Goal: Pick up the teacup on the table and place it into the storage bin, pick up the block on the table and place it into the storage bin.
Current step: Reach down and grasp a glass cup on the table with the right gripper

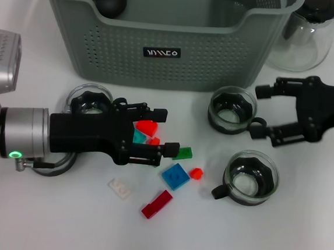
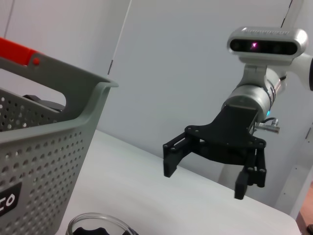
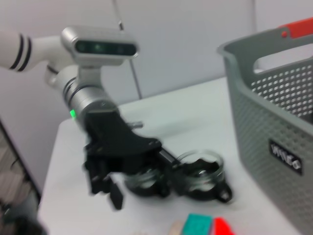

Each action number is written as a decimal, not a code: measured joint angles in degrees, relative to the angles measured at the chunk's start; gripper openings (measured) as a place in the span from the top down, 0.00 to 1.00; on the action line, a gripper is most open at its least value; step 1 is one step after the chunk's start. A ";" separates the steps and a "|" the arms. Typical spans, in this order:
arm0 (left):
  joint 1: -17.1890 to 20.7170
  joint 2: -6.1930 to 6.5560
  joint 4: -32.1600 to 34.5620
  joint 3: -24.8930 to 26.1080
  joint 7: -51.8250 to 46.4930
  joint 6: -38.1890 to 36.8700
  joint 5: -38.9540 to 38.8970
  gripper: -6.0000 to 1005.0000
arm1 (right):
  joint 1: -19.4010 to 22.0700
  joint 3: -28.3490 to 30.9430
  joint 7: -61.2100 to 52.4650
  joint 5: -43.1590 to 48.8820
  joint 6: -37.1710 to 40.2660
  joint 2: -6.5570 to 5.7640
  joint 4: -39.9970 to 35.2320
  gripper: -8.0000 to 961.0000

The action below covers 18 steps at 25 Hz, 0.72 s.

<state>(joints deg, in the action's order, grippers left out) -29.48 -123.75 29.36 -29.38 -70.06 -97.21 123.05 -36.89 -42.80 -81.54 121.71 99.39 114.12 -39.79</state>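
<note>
Teacup (image 1: 233, 109) sits beside the right gripper (image 1: 260, 112) — jaws spread wide, holding nothing.

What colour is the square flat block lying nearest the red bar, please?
Blue; the square block shows best in the head view.

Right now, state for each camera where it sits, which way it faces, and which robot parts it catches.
Head view: from above, looking down at the table, the storage bin, cups and blocks; left gripper and right gripper both show.
Left wrist view: low beside the bin, facing across to the right gripper.
Right wrist view: low, facing across to the left gripper.
All three views share the bin.
</note>
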 joint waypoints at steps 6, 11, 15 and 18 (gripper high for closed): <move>0.08 -0.23 -0.34 -0.03 0.01 0.95 0.00 0.16 | -0.66 -2.23 -3.14 5.50 8.08 0.23 -9.12 0.02; -0.04 -0.29 -1.75 -0.06 0.01 1.94 -0.01 0.16 | -2.25 -7.97 -8.44 12.76 11.84 1.34 -15.93 0.02; 0.10 -0.34 -2.95 0.08 0.00 3.12 -0.34 0.16 | -2.83 -11.88 -10.32 17.36 12.73 2.93 -20.00 0.02; 0.22 -0.35 -3.68 0.38 0.00 3.68 -0.43 0.16 | -3.12 -14.23 -10.56 20.20 12.52 4.41 -21.91 0.02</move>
<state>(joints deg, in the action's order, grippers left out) -29.26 -124.10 25.68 -29.00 -70.05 -93.53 122.62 -40.01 -57.03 -92.11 141.91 111.91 118.53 -61.70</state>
